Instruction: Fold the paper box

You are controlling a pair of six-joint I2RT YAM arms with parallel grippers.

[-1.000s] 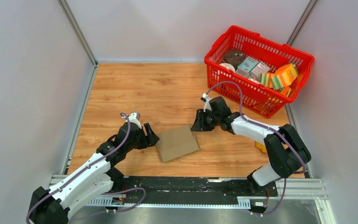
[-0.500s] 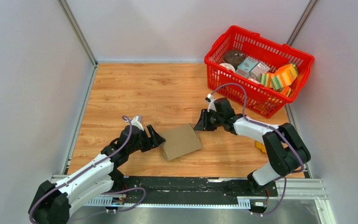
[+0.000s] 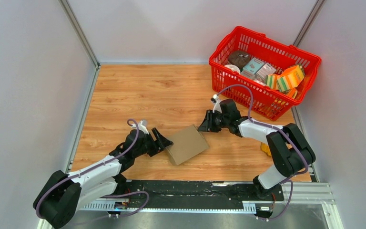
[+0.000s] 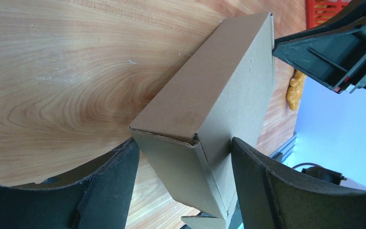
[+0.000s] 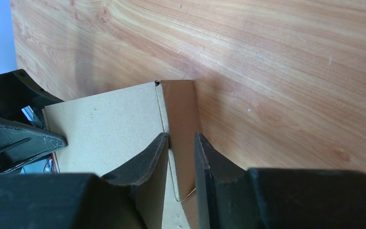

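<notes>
A robot lab test cell rather than a home or shop. The wood-grain worktop (image 3: 147,95) is boxed in on three sides by plain pale panel walls (image 3: 28,71) held in bare aluminium posts (image 3: 78,33). Along the worktop's near edge runs a black mounting rail (image 3: 195,191) on aluminium profile, with two white-and-black cabled robot arms (image 3: 95,171) bolted to it. At the worktop's far right corner stands a red shopping basket (image 3: 267,102) of printed packages (image 3: 286,78), looking like props.

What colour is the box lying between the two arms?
The box is plain brown cardboard, unprinted; clearest in the left wrist view.
</notes>
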